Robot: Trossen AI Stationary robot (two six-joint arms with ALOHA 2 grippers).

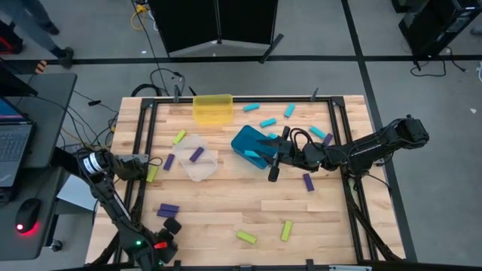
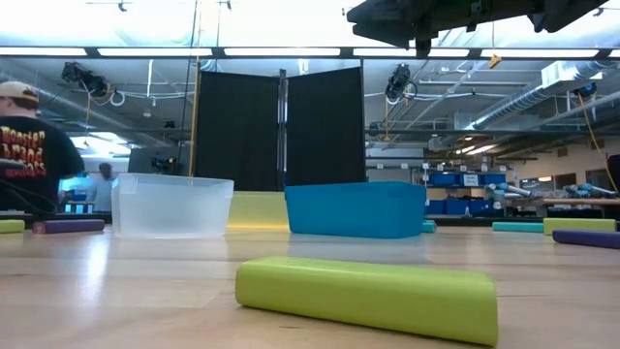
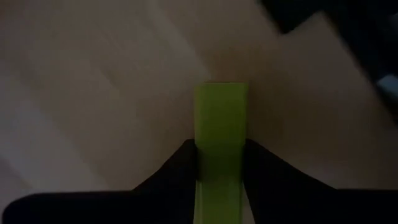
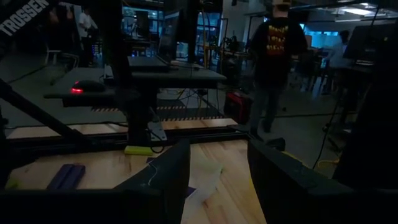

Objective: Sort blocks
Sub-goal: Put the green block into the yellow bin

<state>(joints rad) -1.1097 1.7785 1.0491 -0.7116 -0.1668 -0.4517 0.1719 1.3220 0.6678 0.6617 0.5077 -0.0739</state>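
Plainly a yellow-green oblong block (image 3: 221, 124)

Low view: yellow-green block (image 2: 366, 297) lying at 6 o'clock on the table (image 2: 116, 291); behind it a clear bin (image 2: 171, 206) at 9, teal bin (image 2: 355, 209) centre, yellow bin (image 2: 258, 210) between them; purple block (image 2: 586, 237) at 3; a person (image 2: 29, 155) far left.

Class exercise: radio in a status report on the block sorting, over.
Left gripper shut on a yellow-green block at the table's left edge. Right gripper open, empty, above the teal bin. Nothing in the way.
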